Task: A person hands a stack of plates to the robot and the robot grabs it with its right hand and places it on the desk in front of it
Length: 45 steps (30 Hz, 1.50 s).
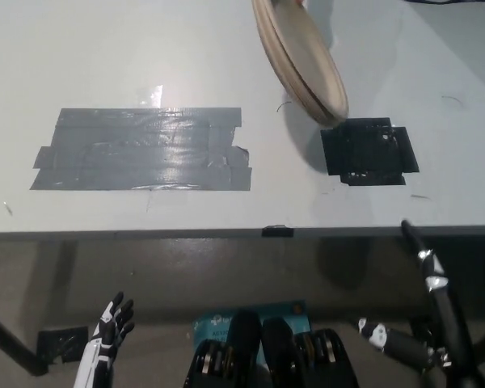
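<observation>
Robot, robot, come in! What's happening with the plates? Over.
Left hand open, low below the desk edge. Right arm low at right, hand at the desk edge. Stack of plates tilted above the desk, not yet grabbed. Nothing blocking.

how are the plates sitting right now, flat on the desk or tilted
Tilted: the stack of plates hangs edge-on above the desk, not lying flat.

Pretty plain setup: most of the view is taken up by a pale grey desk. A wide patch of grey tape is stuck on its left half, a smaller black tape square on the right. A dim brownish floor is seen below the edge.
</observation>
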Motion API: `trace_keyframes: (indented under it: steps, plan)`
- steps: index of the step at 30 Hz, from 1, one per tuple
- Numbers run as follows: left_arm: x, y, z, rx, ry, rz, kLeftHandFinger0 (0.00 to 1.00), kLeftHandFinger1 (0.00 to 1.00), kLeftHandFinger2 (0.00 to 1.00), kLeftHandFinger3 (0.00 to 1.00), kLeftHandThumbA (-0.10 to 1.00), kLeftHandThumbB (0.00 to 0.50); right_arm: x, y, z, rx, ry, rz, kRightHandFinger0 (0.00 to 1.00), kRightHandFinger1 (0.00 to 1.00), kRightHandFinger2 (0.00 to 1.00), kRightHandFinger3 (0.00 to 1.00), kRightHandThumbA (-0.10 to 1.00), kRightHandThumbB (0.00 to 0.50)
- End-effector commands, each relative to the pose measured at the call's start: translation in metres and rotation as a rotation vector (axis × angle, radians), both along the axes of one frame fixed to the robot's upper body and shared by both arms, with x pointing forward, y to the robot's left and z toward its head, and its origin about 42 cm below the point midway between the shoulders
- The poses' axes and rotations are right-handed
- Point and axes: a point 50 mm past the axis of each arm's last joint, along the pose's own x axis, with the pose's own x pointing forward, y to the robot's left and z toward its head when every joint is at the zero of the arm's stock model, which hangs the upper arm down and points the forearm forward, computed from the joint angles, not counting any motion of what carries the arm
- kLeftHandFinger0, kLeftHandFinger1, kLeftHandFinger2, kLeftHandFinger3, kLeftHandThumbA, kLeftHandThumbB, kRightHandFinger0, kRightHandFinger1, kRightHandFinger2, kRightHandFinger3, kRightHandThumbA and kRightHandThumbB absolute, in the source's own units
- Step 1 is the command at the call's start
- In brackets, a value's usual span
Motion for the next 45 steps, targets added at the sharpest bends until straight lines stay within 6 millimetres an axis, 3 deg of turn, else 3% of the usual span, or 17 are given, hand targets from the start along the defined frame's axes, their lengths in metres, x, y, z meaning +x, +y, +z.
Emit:
trace_keyframes:
  steps: [1, 3, 7, 14, 22, 28, 36, 45]
  plan:
    - [0.000, 0.000, 0.007, 0.010, -0.070, -0.010, 1.00, 1.00, 1.00, 1.00, 1.00, 0.194, 0.023, 0.007, 0.080, -0.235, -0.405, -0.144, 1.00, 1.00, 1.00, 1.00, 0.88, 0.352]
    - [0.000, 0.000, 0.007, 0.012, -0.068, -0.009, 1.00, 1.00, 1.00, 1.00, 1.00, 0.198, 0.031, 0.009, 0.085, -0.273, -0.434, -0.160, 1.00, 1.00, 1.00, 1.00, 0.92, 0.351]
    - [0.000, -0.001, 0.007, 0.015, -0.062, -0.012, 1.00, 1.00, 1.00, 1.00, 1.00, 0.195, 0.051, 0.019, 0.096, -0.293, -0.428, -0.198, 1.00, 1.00, 1.00, 1.00, 0.93, 0.402]
    - [0.000, -0.002, 0.007, 0.017, -0.061, -0.017, 1.00, 1.00, 1.00, 1.00, 1.00, 0.196, 0.092, 0.035, 0.103, -0.319, -0.388, -0.193, 1.00, 1.00, 1.00, 1.00, 0.91, 0.374]
    - [-0.002, -0.003, 0.005, 0.023, -0.059, -0.021, 1.00, 1.00, 1.00, 1.00, 1.00, 0.185, 0.151, 0.057, 0.098, -0.384, -0.348, -0.230, 1.00, 1.00, 1.00, 1.00, 1.00, 0.392]
    - [-0.003, -0.003, 0.005, 0.019, -0.053, -0.019, 1.00, 1.00, 1.00, 1.00, 1.00, 0.184, 0.189, 0.069, 0.102, -0.414, -0.320, -0.222, 1.00, 1.00, 1.00, 1.00, 1.00, 0.385]
    - [-0.002, -0.003, 0.005, 0.017, -0.063, -0.019, 1.00, 1.00, 1.00, 1.00, 1.00, 0.184, 0.224, 0.071, 0.110, -0.438, -0.281, -0.249, 1.00, 1.00, 1.00, 1.00, 1.00, 0.405]
    - [-0.003, -0.002, 0.006, 0.017, -0.061, -0.014, 1.00, 1.00, 1.00, 1.00, 1.00, 0.188, 0.242, 0.072, 0.122, -0.474, -0.299, -0.333, 1.00, 1.00, 1.00, 1.00, 1.00, 0.422]
